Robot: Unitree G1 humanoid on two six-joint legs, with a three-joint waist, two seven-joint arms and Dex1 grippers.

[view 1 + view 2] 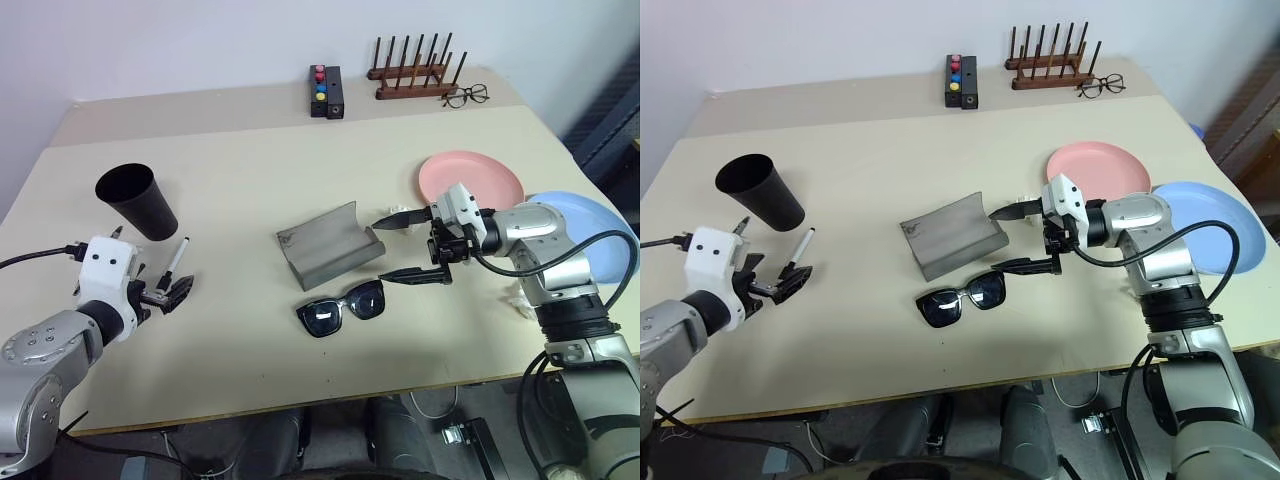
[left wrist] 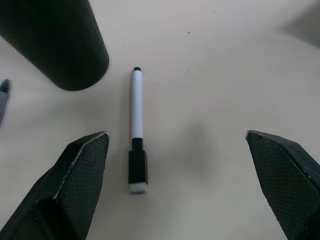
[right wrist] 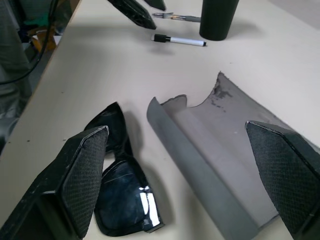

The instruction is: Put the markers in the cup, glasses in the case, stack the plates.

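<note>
I have the left gripper [image 1: 168, 293] low over the near left of the table [image 1: 250, 150] with its fingers spread wide and nothing between them; the white marker [image 2: 136, 131] lies flat on the tabletop just ahead of the fingertips, beside the upright black cup [image 1: 137, 201]. A second marker [image 3: 176, 18] lies close to the cup too (I can only make out part of it). My right gripper [image 1: 402, 246] points across the table toward the open grey case [image 1: 330, 244], its fingers also wide apart and empty. The sunglasses [image 1: 341, 308] lie folded shut on the table just in front of the case, below that gripper. The pink plate [image 1: 470, 177] and the blue plate [image 1: 590, 225] lie side by side at the right, unstacked.
</note>
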